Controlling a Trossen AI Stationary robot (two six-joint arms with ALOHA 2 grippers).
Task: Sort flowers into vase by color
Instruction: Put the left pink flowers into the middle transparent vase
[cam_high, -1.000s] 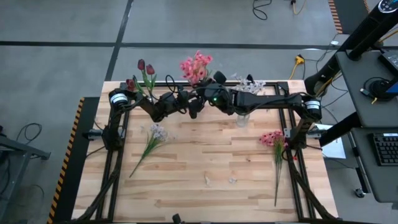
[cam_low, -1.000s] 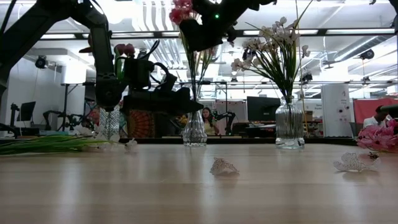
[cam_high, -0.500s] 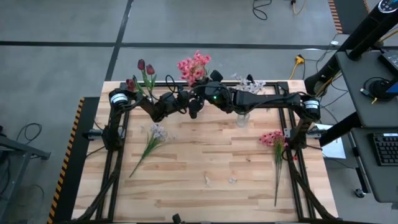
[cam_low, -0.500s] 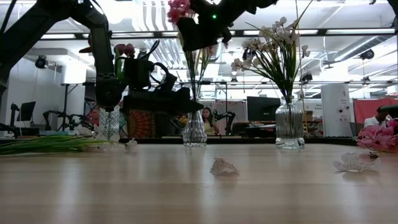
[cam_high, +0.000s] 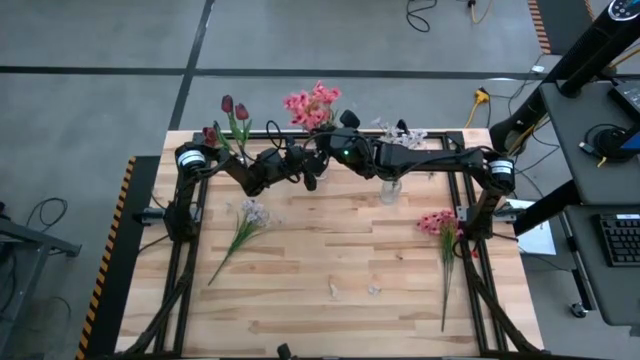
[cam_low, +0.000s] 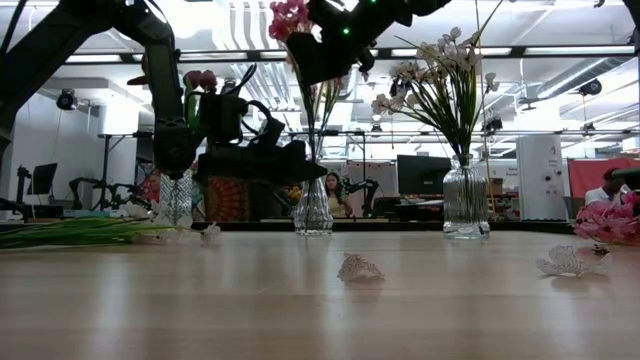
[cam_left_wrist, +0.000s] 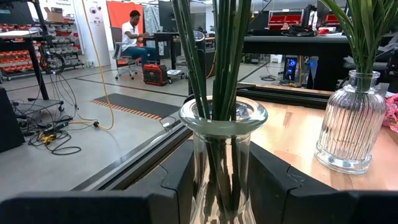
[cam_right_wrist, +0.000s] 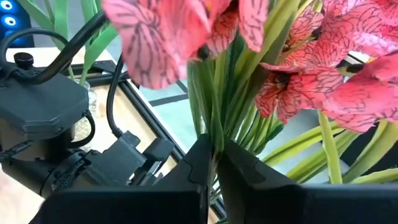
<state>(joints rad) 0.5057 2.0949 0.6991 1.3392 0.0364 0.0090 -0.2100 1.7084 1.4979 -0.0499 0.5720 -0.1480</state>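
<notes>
Left pincer (cam_left_wrist: 217, 186) grips the middle glass vase (cam_left_wrist: 222, 155) at the tabletop's (cam_high: 330, 250) far edge, fingers either side. Right pincer (cam_right_wrist: 214, 163) is shut on the green stems of the pink flowers (cam_high: 312, 104) standing in that vase. Further flowers lie on the tabletop: a white-lavender spray (cam_high: 243, 225) and a pink bunch (cam_high: 440, 225)

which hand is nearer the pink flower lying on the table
Left. The pink flower lies by the table's right edge, under the right arm. Both hands are up at the back middle, the right hand at the pink bunch, the left hand around the middle vase.
</notes>
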